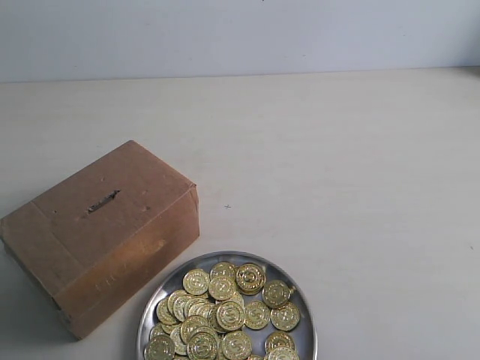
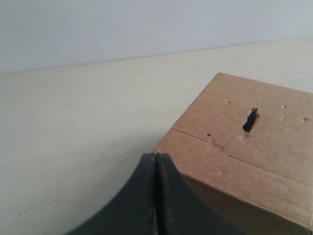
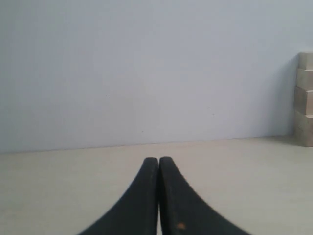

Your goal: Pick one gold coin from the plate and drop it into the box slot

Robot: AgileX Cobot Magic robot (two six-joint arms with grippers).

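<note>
Running along the long axis of the cardboard box [image 1: 112,225], the slot [image 1: 103,201] slants from near-left to far-right. The left gripper [image 2: 155,161] and the right gripper [image 3: 159,164] both have their fingers pressed together.

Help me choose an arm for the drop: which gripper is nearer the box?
Left. The left gripper, jaws shut, sits right by a corner of the box; the right gripper sees only table, wall and stacked blocks, no box.

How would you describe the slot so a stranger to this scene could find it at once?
On the pale table, find the brown cardboard box left of the silver plate of gold coins. The slot is the short, dark, ragged slit in its top face, far longer than the tiny dents nearby.
</note>
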